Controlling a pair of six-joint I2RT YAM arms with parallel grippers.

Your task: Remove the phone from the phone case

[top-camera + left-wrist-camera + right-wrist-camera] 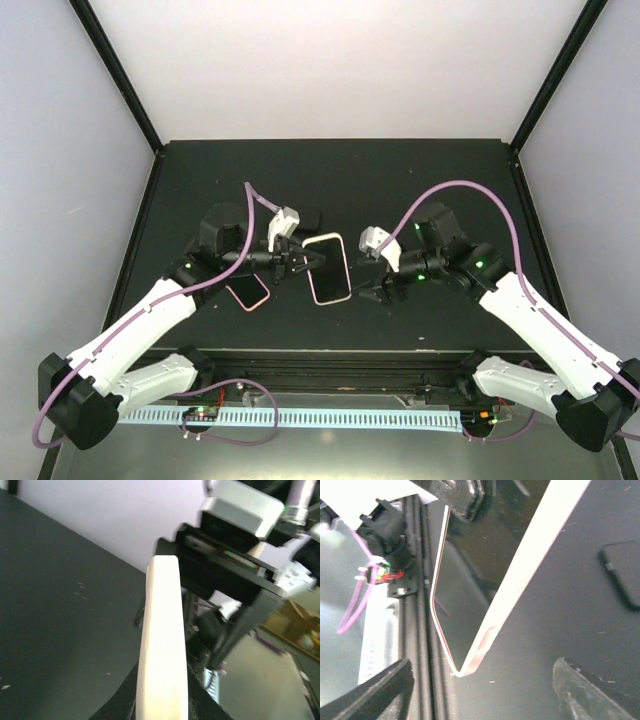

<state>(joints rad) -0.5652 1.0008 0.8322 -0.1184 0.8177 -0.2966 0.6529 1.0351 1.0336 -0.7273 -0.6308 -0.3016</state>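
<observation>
the cream phone case (pixel 160 655) sits edge-on right against the left wrist lens, clenched by its left rim in the left claw (pixel 303 262) and tilted over the black bench (pixel 430 180); the phone (pixel 462 590) is in it, screen dark. the right claw (pixel 484 680) is released just beside the case's right edge, fingers (pixel 382 692) wide apart, holding nothing. a second pink-rimmed phone (pixel 248 291) lies flat under the left arm

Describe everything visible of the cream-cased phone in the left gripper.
The glossy black phone in a cream case is a rounded rectangle: dark screen framed by a pale, plastic-looking rim. Its screen faces up over the black table. The left gripper is shut on one long edge; whether it touches the table is unclear.
</observation>
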